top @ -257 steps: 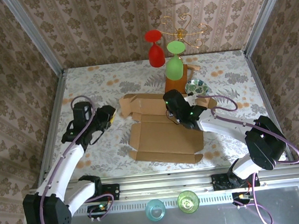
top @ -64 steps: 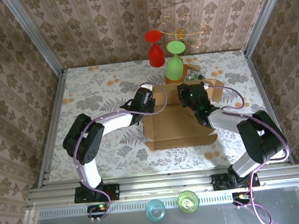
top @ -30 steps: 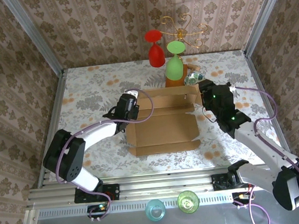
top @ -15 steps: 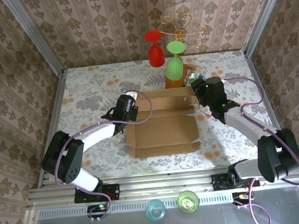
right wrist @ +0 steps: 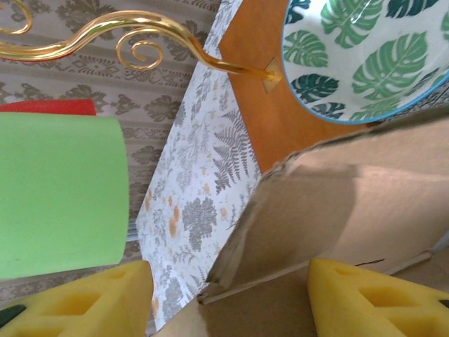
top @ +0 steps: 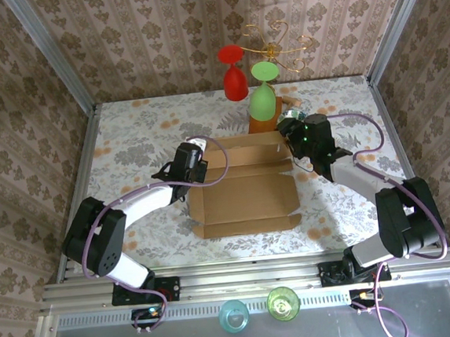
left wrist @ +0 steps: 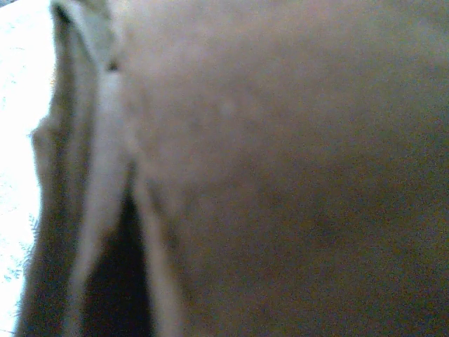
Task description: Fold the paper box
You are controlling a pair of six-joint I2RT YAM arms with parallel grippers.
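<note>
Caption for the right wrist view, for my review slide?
Open right gripper straddling a flap of the paper box, green glass at left, leaf-patterned bowl beyond.

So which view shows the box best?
Top external: the whole box is in frame, base flat on the table, far panel raised. Left wrist gives blurred cardboard close against the lens; right wrist catches the corner and edge of one flap.
</note>
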